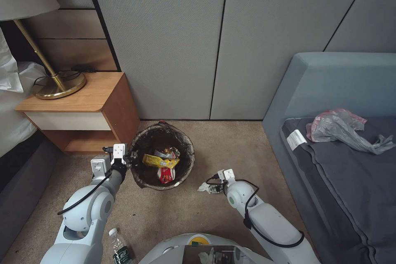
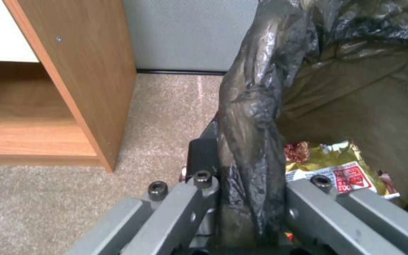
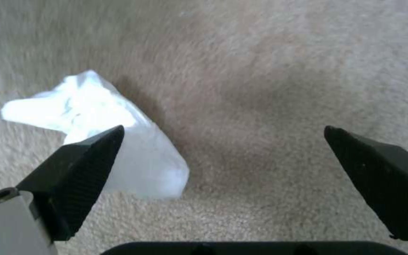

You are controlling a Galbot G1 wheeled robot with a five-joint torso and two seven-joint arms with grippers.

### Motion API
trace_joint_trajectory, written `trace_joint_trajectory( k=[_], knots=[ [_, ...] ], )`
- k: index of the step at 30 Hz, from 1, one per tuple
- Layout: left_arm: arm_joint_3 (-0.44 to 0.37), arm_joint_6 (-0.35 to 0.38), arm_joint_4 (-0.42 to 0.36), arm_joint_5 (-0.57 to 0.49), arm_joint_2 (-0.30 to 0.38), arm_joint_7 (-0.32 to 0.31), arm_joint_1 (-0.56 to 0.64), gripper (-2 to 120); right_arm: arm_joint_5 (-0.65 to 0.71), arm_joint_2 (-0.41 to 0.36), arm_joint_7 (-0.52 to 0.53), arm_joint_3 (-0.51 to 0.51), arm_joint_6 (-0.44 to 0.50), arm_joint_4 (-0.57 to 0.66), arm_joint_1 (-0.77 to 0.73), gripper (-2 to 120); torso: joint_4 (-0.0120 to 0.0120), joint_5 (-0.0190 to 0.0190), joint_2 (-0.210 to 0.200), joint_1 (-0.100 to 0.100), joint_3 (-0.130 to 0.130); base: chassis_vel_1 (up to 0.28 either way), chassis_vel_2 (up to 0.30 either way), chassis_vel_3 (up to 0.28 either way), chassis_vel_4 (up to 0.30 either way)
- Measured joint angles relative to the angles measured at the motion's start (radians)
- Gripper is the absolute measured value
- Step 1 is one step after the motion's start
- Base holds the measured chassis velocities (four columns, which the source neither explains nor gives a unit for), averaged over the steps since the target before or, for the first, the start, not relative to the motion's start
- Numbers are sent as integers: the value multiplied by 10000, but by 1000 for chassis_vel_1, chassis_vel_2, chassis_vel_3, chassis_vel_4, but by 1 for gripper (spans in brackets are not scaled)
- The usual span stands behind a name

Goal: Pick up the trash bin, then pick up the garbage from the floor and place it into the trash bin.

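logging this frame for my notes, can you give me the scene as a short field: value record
left gripper: shut on the trash bin rim
trash bin: on carpet beside the nightstand, holds snack packets and a yellow wrapper
right gripper: open, low over the carpet
tissue wad: on the carpet, beside one right finger, not gripped
plastic bottle: on the floor near the robot's base
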Motion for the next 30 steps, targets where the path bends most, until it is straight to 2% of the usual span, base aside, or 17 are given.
trace_joint_trajectory(
  k=[8, 14, 30],
  knots=[
    [-20, 0, 46, -4, -43, 16, -18, 0, -1048, -445, -504, -1590, 3, -341, 753, 100, 0, 0, 0, 0, 0, 0, 0, 0, 0],
    [-52, 0, 49, -2, -35, 41, -21, 0, -1765, -721, -643, -2295, 4, -181, 1001, 100, 0, 1, 0, 0, 0, 0, 0, 0, 0],
    [-25, 0, 62, 27, -8, 76, -16, 0, -1837, -1120, -622, -2770, 3, 368, 943, 100, -1, -1, 0, 0, 0, 0, 0, 0, 0]
  ],
)
